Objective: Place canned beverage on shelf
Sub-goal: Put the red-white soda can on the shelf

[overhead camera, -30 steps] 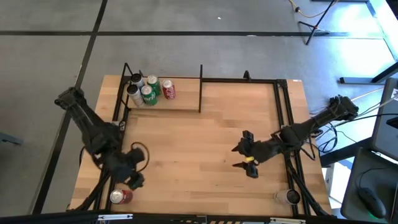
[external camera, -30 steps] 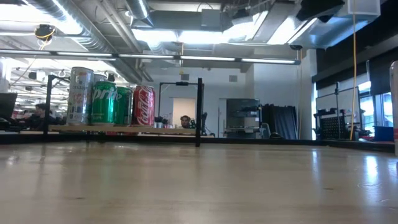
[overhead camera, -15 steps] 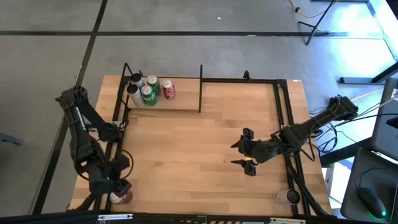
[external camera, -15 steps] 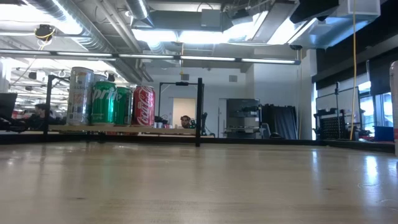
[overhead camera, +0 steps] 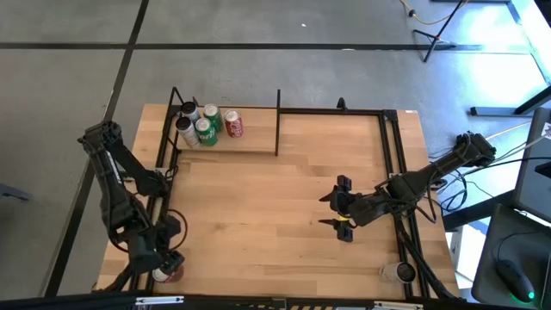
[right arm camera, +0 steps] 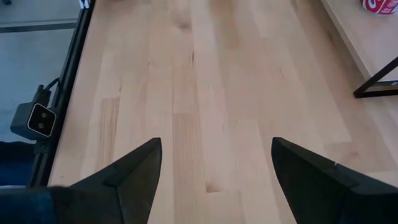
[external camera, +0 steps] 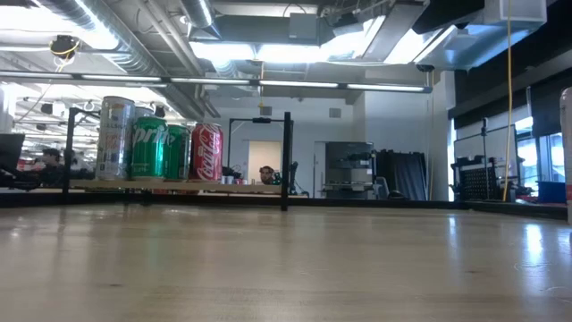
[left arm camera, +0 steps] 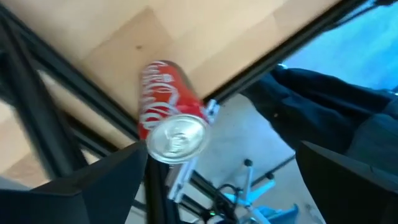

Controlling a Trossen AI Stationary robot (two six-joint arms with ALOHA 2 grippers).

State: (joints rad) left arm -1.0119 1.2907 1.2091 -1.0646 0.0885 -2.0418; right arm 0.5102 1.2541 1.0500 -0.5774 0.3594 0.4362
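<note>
While the right gripper [overhead camera: 333,213] waits spread wide over mid-table, the left gripper [overhead camera: 157,263], fingers wide apart, hangs directly above a red aluminium cola can [left arm camera: 168,118] standing at the table's near left corner, well apart from the narrow light-wood shelf with black rods [overhead camera: 250,143].

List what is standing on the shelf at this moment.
On the shelf, near its left end, stand a red can, two green cans, and a silver can. A dark-topped one behind is mostly hidden in the low view.
</note>
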